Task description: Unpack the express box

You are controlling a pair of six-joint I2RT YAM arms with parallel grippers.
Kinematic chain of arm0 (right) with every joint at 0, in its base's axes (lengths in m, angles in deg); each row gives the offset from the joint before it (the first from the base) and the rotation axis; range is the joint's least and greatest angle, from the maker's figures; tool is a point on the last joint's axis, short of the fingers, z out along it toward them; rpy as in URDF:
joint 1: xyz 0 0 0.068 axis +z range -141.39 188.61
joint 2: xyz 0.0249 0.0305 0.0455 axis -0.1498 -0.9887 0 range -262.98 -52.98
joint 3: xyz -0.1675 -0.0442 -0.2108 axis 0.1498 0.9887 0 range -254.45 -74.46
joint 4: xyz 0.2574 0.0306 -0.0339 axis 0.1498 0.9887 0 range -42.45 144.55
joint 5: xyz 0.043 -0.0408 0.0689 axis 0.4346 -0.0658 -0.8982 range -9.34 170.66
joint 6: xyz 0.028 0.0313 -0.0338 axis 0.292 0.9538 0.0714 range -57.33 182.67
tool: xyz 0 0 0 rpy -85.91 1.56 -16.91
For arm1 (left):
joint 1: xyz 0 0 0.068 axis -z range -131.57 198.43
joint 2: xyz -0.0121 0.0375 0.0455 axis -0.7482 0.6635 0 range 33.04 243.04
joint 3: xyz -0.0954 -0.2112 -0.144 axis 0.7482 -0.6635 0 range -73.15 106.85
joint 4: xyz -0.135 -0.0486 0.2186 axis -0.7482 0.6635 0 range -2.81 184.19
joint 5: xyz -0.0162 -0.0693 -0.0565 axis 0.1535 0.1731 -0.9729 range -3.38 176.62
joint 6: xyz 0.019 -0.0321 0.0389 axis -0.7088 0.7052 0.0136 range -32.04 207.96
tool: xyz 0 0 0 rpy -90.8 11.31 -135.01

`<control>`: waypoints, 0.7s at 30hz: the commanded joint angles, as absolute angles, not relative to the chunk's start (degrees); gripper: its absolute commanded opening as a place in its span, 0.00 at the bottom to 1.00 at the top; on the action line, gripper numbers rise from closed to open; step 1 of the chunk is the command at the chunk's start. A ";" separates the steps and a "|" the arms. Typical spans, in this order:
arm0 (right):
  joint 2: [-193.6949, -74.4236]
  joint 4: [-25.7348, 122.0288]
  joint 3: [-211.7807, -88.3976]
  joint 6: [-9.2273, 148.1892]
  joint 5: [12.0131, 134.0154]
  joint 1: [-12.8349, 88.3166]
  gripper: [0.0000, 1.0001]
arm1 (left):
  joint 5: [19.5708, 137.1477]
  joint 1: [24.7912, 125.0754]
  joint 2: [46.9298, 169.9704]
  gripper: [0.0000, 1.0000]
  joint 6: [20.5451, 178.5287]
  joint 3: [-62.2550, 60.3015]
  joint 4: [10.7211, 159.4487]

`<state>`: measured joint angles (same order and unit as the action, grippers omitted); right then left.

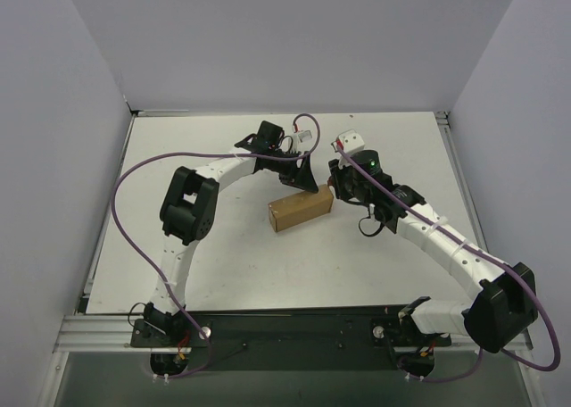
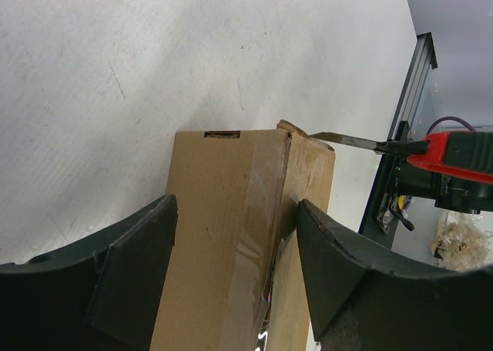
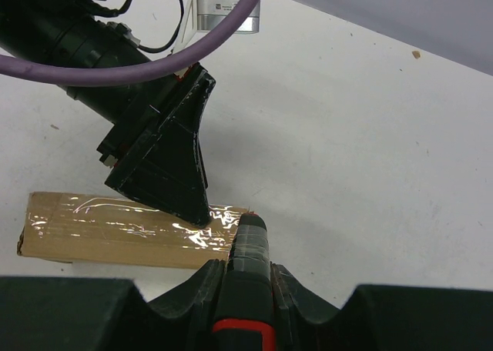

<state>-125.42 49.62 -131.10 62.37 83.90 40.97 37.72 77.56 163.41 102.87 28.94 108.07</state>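
Observation:
The express box (image 1: 302, 209), a brown carton with clear tape along its seam, lies on the white table between both arms. My left gripper (image 1: 306, 182) straddles its far end, and in the left wrist view both fingers press the box (image 2: 223, 235) from either side. The taped seam gapes a little by the right finger (image 2: 362, 274). My right gripper (image 3: 245, 270) is shut on a red-and-black utility knife (image 3: 248, 247). The knife's blade (image 2: 347, 141) reaches the box's torn end corner. In the right wrist view the knife nose sits at the end of the box (image 3: 115, 235).
Grey walls enclose the table (image 1: 223, 264) on three sides. A metal rail (image 1: 459, 184) runs along its right edge and a black base bar (image 1: 294, 328) along the near edge. Purple cables (image 1: 134, 170) loop above both arms.

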 commanded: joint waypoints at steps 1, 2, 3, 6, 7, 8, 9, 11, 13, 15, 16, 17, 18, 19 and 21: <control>-124.17 47.99 -131.50 61.61 85.84 41.57 0.00 | 41.53 77.17 165.14 0.72 101.84 28.37 106.88; -123.91 47.99 -131.50 61.44 85.75 41.57 0.00 | 41.53 77.17 165.23 0.72 101.84 28.37 106.88; -123.99 47.99 -131.58 61.17 85.40 41.66 0.00 | 41.45 77.17 165.14 0.72 101.84 28.37 106.88; -124.61 47.99 -131.58 61.26 84.70 41.66 0.00 | 41.45 77.17 165.32 0.72 101.84 28.46 106.79; -124.78 47.99 -131.50 61.26 84.26 41.66 0.00 | 41.44 77.17 165.32 0.72 101.84 28.46 106.79; -124.87 47.99 -131.41 61.17 84.00 41.66 0.00 | 41.53 77.17 165.32 0.72 101.84 28.46 106.79; -124.87 47.99 -131.32 61.26 83.65 41.57 0.00 | 41.36 77.09 165.23 0.72 101.84 28.46 106.79; -125.22 47.99 -131.23 61.35 83.38 41.57 0.00 | 41.36 77.09 165.32 0.72 101.84 28.46 106.79; -125.40 47.99 -131.23 61.09 83.12 41.57 0.00 | 41.36 77.09 165.32 0.72 101.93 28.46 106.79; -125.31 47.99 -131.14 60.82 83.20 41.57 0.00 | 41.36 77.00 165.32 0.72 102.02 28.46 106.79; -125.49 48.08 -131.14 60.82 83.47 41.57 0.00 | 41.36 77.00 165.32 0.72 101.93 28.46 106.79; -125.31 47.99 -131.23 60.82 83.90 41.57 0.00 | 41.44 77.00 165.32 0.72 102.02 28.37 106.79; -124.70 47.99 -131.67 60.73 84.34 41.49 0.00 | 41.44 77.00 165.41 0.72 102.02 28.37 106.79; -124.35 47.99 -131.93 60.47 84.52 41.57 0.00 | 41.36 76.91 165.32 0.72 102.02 28.37 106.79; -123.65 47.99 -132.46 60.47 85.48 41.57 0.00 | 41.36 76.91 165.32 0.72 102.11 28.37 106.79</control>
<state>-125.42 49.60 -131.10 61.06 83.64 41.30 37.72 77.54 163.45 103.03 28.92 107.85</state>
